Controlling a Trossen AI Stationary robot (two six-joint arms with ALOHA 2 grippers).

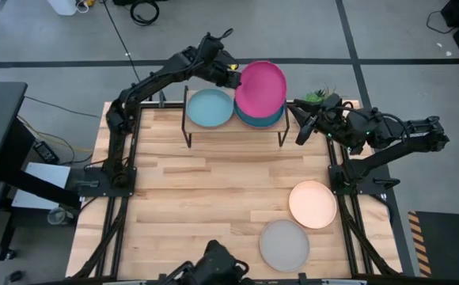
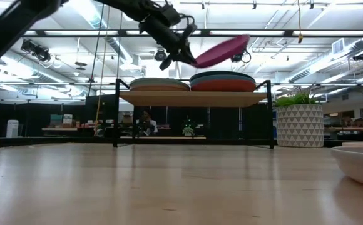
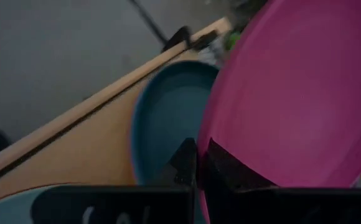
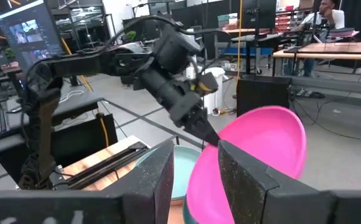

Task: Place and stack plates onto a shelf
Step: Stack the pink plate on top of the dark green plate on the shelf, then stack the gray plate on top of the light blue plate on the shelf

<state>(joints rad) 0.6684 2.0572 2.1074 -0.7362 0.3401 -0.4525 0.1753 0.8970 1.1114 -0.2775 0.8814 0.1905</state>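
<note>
My left gripper is shut on the magenta plate, held tilted above the shelf's right stack, which has a dark teal plate on top and an orange-red one below. A light aqua plate tops the left stack on the shelf. In the left wrist view the magenta plate hangs over the teal plate. My right gripper is open and waits just off the shelf's right end, facing the magenta plate. The cream plate and the grey plate lie flat on the table. My left gripper pinches the magenta plate by its rim on the side toward the table's left, one finger on one face and the other finger on the opposite face. It comes in from the left. The plate is lifted clear and tilted, its free edge raised.
A potted plant in a white patterned pot stands at the far right corner, beside the shelf. The cream plate's rim is close to the low camera. The wooden tabletop lies between the shelf and the near plates.
</note>
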